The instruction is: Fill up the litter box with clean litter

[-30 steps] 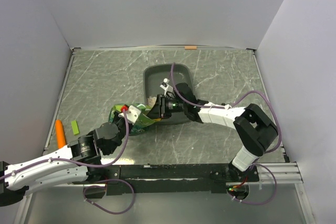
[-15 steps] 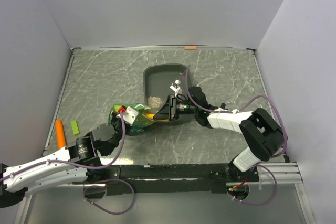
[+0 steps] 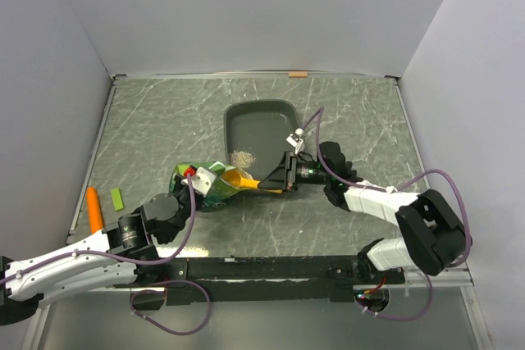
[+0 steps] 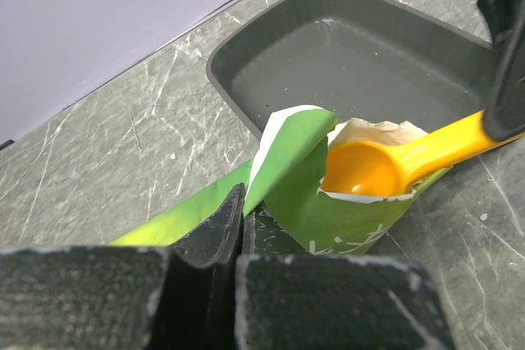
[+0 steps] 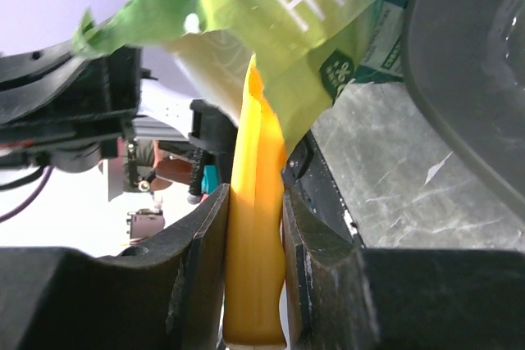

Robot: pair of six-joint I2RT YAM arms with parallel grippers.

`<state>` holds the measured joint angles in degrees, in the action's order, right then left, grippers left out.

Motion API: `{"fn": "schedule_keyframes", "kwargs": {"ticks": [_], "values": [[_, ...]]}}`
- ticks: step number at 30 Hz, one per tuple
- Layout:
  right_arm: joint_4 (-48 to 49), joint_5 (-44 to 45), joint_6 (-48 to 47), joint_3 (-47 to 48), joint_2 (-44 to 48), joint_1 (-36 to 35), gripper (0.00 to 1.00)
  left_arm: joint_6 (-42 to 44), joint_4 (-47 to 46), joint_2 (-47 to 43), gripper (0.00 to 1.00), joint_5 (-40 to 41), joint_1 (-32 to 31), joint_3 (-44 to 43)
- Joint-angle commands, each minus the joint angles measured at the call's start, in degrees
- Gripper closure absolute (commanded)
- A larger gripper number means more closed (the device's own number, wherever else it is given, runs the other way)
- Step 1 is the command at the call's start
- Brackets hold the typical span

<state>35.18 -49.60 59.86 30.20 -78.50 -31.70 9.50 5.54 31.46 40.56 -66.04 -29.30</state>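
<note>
The dark grey litter box (image 3: 261, 125) (image 4: 353, 47) lies mid-table, with a small pile of clean litter (image 3: 242, 157) on its near-left floor. A green bag (image 3: 205, 184) (image 4: 303, 174) lies just off the box's near-left corner, its torn mouth toward the box. My left gripper (image 3: 195, 179) (image 4: 240, 206) is shut on the bag's edge. My right gripper (image 3: 277, 178) (image 5: 254, 198) is shut on the handle of a yellow-orange scoop (image 3: 244, 179) (image 5: 256, 227). The scoop's bowl (image 4: 365, 168) sits in the bag's mouth, with no granules showing in it.
An orange stick-like item (image 3: 94, 207) and a small green piece (image 3: 116, 199) lie at the table's left edge. A scrap of orange tape (image 3: 298, 75) sits at the back wall. Grey walls close in the table on three sides.
My right arm has drawn back a little to the right. The scoop, partly hidden under the gripper before, now shows more fully with its bowl at the bag's mouth. The left arm barely moved.
</note>
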Motion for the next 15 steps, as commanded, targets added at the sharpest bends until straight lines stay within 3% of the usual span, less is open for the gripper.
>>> {"fn": "schedule_keyframes", "kwargs": {"ticks": [1,15], "values": [[4.29,-2.86,0.79,-1.89,4.92,2.35,1.00,0.17,-2.02,-0.17,0.99,-0.12,0.04,0.30],[10.52,-7.17,5.71,-8.22,9.59,7.88,1.00,0.35,-3.25,0.44,0.99,-1.01,0.12,0.82]]}}
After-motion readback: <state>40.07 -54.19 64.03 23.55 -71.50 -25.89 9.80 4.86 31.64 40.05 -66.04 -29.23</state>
